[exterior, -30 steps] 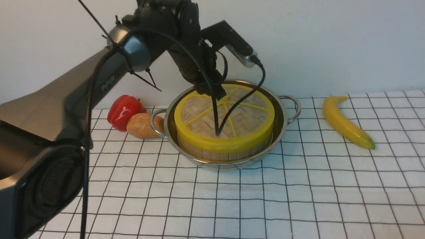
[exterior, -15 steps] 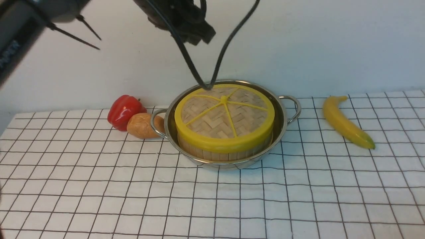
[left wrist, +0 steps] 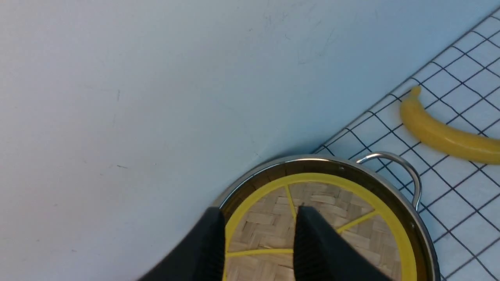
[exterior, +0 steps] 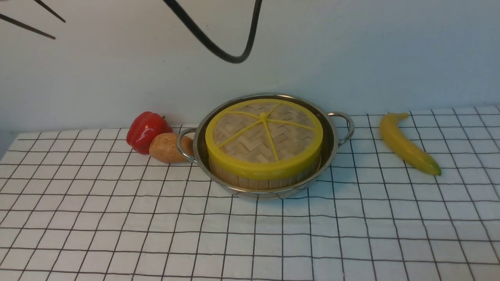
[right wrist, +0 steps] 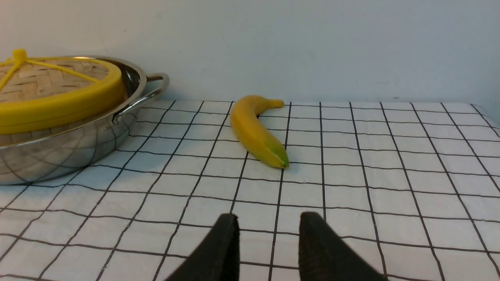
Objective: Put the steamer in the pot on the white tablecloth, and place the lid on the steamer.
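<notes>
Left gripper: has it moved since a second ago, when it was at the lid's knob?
Yes. It has risen off the lid and out of the front view; the left gripper now hangs open above the lid, nothing held.

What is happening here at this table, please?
Nothing is being held right now. The steamer sits inside the pot on the white tablecloth, and the lid lies on top of it. The left tool hangs open above the lid; the right tool is open and empty over the cloth, near a banana. A red pepper and a potato lie beside the pot.
</notes>
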Robot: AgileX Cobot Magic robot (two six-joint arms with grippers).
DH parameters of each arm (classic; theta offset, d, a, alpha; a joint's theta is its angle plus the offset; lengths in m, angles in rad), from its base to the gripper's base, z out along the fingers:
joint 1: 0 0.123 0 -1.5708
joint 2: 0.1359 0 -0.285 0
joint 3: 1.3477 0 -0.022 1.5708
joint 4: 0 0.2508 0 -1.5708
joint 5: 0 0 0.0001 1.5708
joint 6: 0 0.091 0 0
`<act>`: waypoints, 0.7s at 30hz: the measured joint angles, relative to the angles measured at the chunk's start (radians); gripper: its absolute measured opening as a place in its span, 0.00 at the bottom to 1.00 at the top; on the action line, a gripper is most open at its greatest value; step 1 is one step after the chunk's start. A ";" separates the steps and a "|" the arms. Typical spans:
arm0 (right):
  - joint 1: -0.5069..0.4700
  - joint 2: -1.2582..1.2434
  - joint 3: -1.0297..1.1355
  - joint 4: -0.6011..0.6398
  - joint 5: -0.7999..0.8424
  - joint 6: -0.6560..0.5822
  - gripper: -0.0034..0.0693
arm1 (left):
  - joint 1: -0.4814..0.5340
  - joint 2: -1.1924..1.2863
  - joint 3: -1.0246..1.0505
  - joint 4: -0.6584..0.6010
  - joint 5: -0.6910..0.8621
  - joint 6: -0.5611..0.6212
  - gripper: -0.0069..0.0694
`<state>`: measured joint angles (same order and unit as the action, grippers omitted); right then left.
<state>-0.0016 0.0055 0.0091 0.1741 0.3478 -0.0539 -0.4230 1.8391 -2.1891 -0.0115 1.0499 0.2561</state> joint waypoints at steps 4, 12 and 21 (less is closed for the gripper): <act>0.000 0.000 0.000 0.000 0.000 0.000 0.38 | 0.008 -0.008 0.002 0.001 -0.036 -0.002 0.41; 0.000 0.000 0.000 0.000 0.000 0.000 0.38 | 0.012 -0.286 0.236 0.012 -0.152 -0.002 0.41; 0.000 0.000 0.000 0.000 0.000 0.000 0.38 | 0.141 -0.744 0.893 -0.030 -0.410 -0.003 0.41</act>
<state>-0.0016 0.0055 0.0091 0.1741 0.3478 -0.0539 -0.2825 1.0955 -1.2958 -0.0419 0.6404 0.2530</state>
